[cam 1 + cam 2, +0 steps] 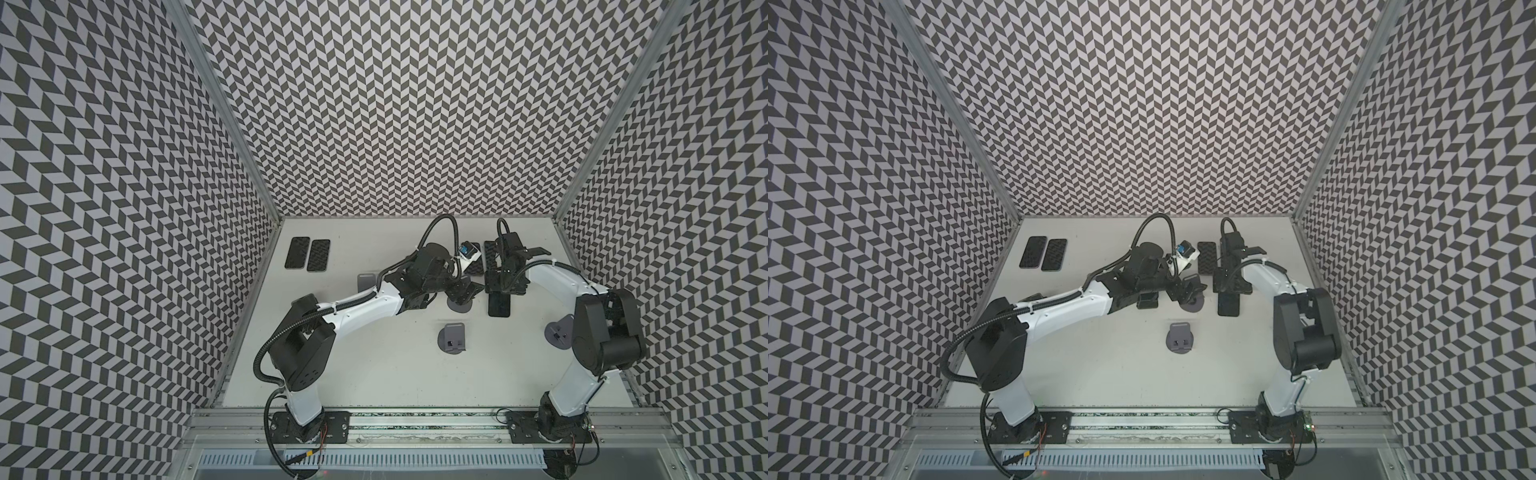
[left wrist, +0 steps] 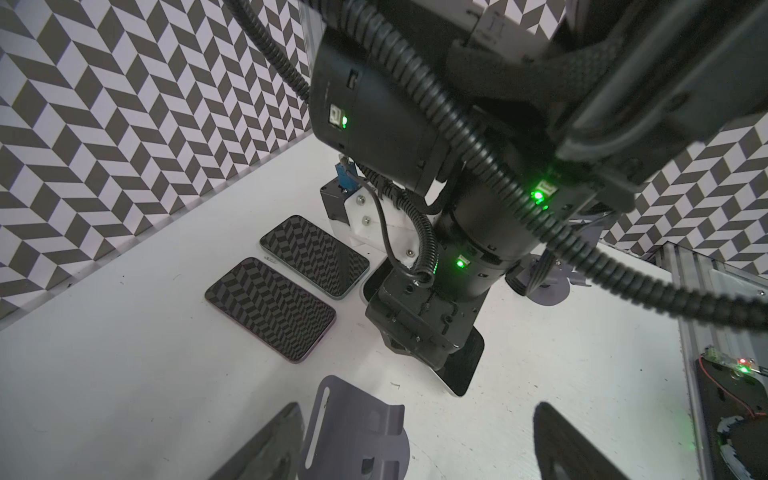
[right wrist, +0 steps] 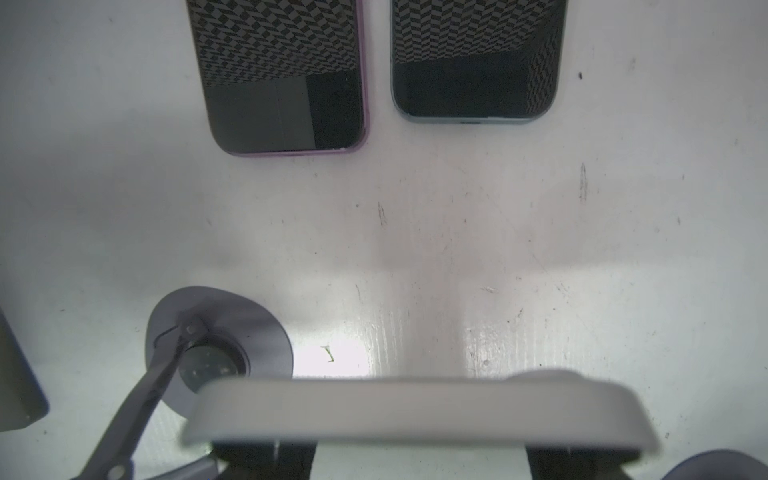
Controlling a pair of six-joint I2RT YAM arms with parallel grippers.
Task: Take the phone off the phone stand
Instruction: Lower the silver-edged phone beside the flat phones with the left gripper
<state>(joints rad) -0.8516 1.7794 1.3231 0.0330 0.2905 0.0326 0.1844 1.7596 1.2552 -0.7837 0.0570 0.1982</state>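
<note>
- Pinched across its width by the right gripper (image 1: 500,291): the phone (image 1: 498,306). Same phone (image 3: 415,411) seen as a pale bar across both fingers in the right wrist view.
- Phone off the stand (image 1: 459,306), just to the right of it in both top views, dark face up, low over the table (image 1: 374,374). Touching the table or not: cannot tell.
- Spread wide, the left gripper (image 2: 419,451), over the stand (image 2: 353,428). Stand nearer one finger, contact unclear. Probably there to steady it.
- No phone in that stand's cradle, going by the left wrist view.
- Judged done: the lift-out, the core of the job.
- Judged left: lay the phone flat, let go, back both arms off.
- Likely drop spot: bare table beside the back phones (image 2: 314,253), a pair lying flat just behind the right arm.
- Also flat, well apart from the action: the far-left phones (image 1: 297,253), another pair.
- Three spare stands (image 1: 452,336) around. No phone seen in any, one partly hidden under the left arm.
</note>
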